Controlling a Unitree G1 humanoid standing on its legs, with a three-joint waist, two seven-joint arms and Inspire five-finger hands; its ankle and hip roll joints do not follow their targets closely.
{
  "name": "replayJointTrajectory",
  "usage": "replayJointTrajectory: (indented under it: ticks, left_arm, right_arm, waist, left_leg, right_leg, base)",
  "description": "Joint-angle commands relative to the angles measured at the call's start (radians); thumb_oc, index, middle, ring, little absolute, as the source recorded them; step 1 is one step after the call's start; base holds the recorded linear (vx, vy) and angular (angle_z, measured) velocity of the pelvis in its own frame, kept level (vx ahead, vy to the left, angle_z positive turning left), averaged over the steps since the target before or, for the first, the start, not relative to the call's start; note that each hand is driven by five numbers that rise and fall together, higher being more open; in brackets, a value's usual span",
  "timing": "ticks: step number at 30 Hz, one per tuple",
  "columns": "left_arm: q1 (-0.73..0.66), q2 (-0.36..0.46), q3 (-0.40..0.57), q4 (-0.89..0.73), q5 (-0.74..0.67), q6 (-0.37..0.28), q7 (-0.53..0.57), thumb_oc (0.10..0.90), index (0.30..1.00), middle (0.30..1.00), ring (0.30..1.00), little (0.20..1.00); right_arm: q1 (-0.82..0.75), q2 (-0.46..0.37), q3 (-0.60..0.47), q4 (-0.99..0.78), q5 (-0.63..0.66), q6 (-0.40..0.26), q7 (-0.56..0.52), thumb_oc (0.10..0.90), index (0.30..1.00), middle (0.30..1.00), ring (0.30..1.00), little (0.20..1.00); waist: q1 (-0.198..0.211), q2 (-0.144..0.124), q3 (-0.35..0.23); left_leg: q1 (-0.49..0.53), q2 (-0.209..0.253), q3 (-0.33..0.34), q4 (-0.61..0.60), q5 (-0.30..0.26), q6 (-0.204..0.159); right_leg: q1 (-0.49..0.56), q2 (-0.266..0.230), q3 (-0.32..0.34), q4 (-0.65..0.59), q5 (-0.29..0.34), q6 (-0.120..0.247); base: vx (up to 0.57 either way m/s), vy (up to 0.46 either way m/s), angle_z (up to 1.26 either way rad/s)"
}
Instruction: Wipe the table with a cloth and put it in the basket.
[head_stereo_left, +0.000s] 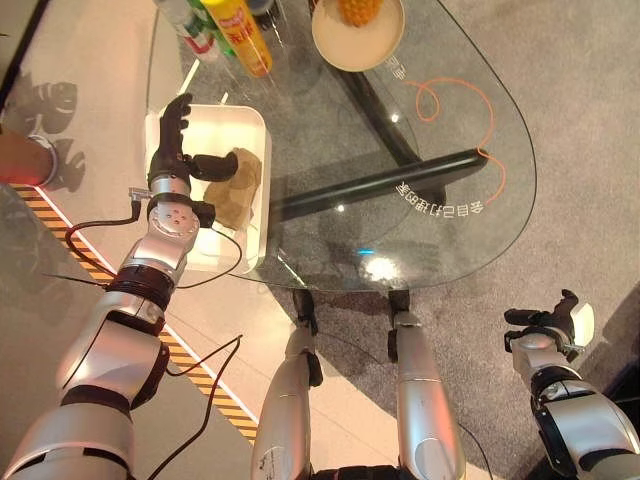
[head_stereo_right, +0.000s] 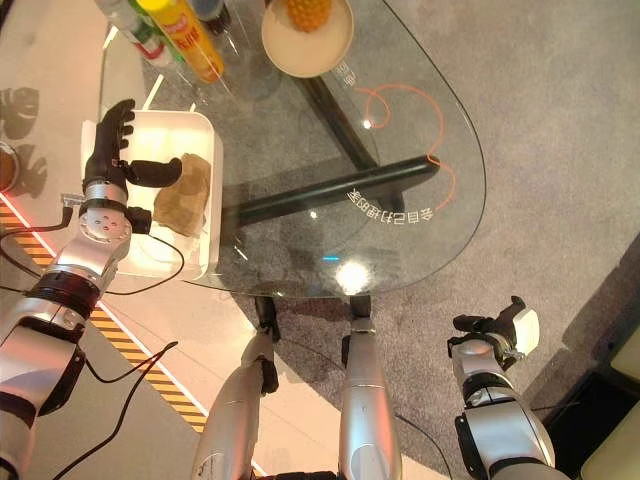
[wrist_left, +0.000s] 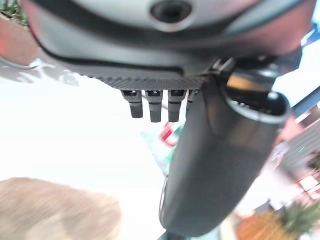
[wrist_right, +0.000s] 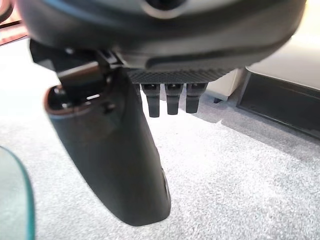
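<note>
A brown cloth (head_stereo_left: 236, 187) lies crumpled inside the white basket (head_stereo_left: 251, 124) that sits on the left end of the glass table (head_stereo_left: 440, 200). My left hand (head_stereo_left: 176, 150) hovers over the basket, fingers straight and thumb stretched toward the cloth, holding nothing. The left wrist view has the cloth (wrist_left: 55, 210) lying below the open fingers (wrist_left: 155, 105) on the white basket floor. My right hand (head_stereo_left: 545, 325) hangs off the table's right front over the grey carpet, fingers relaxed and empty.
Bottles, one yellow (head_stereo_left: 240, 35), stand at the table's far left behind the basket. A bowl with a pineapple (head_stereo_left: 358, 30) sits at the far middle. An orange scribble (head_stereo_left: 460, 110) marks the glass on the right. A striped floor line (head_stereo_left: 190, 360) runs past the left side.
</note>
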Motion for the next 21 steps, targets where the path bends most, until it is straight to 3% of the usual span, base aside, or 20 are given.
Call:
replayJointTrajectory:
  ticks: [1,7,12,17,21]
  left_arm:
    - [-0.010,0.145,0.115,-0.020,-0.013,-0.105,0.063,0.800,0.900,0.900,0.900,0.900]
    - [0.138,0.198,0.196,-0.065,-0.026,-0.118,0.049,0.800,0.900,0.900,0.900,0.900]
    - [0.265,0.196,0.272,-0.081,-0.050,-0.100,0.015,0.800,0.900,0.900,0.900,0.900]
    - [0.429,0.147,0.367,-0.069,-0.094,-0.088,-0.061,0.800,0.900,0.900,0.900,0.900]
    - [0.578,0.072,0.433,-0.035,-0.129,-0.082,-0.194,0.800,0.900,0.900,0.900,0.900]
  right_arm:
    - [0.096,-0.052,-0.054,0.058,0.025,-0.007,0.018,0.800,0.900,0.900,0.900,0.900]
    - [0.220,-0.050,-0.097,0.075,0.055,-0.019,0.117,0.800,0.900,0.900,0.900,0.900]
    - [0.306,-0.044,-0.125,0.095,0.041,0.002,0.199,0.800,0.900,0.900,0.900,0.900]
    - [0.380,-0.011,-0.139,0.102,0.021,0.021,0.252,0.800,0.900,0.900,0.900,0.900]
    - [0.422,0.026,-0.128,0.088,-0.057,0.028,0.286,0.800,0.900,0.900,0.900,0.900]
  waist:
    - [0.018,-0.027,-0.050]
    - [0.046,-0.031,-0.171]
    - [0.061,-0.039,-0.269]
    - [0.088,-0.053,-0.365]
    - [0.106,-0.058,-0.417]
  left_leg:
    - [0.114,-0.032,-0.025,0.039,-0.145,-0.011]
    - [0.252,-0.037,-0.041,-0.077,-0.129,-0.024]
    - [0.330,-0.033,-0.045,-0.093,-0.145,-0.024]
    - [0.398,-0.023,-0.051,-0.096,-0.165,-0.024]
    - [0.435,-0.015,-0.054,-0.096,-0.181,-0.026]
  right_leg:
    - [0.165,0.000,-0.023,-0.207,0.079,0.023]
    - [0.332,-0.016,-0.041,-0.344,0.109,0.036]
    - [0.440,-0.019,-0.066,-0.385,0.102,0.037]
    - [0.532,-0.021,-0.096,-0.417,0.095,0.039]
    - [0.585,-0.026,-0.114,-0.452,0.100,0.044]
  base:
    - [0.00,-0.058,0.05]
    - [0.03,-0.038,0.08]
    - [0.10,-0.056,0.14]
    - [0.10,-0.038,0.16]
    - [0.09,-0.009,0.11]
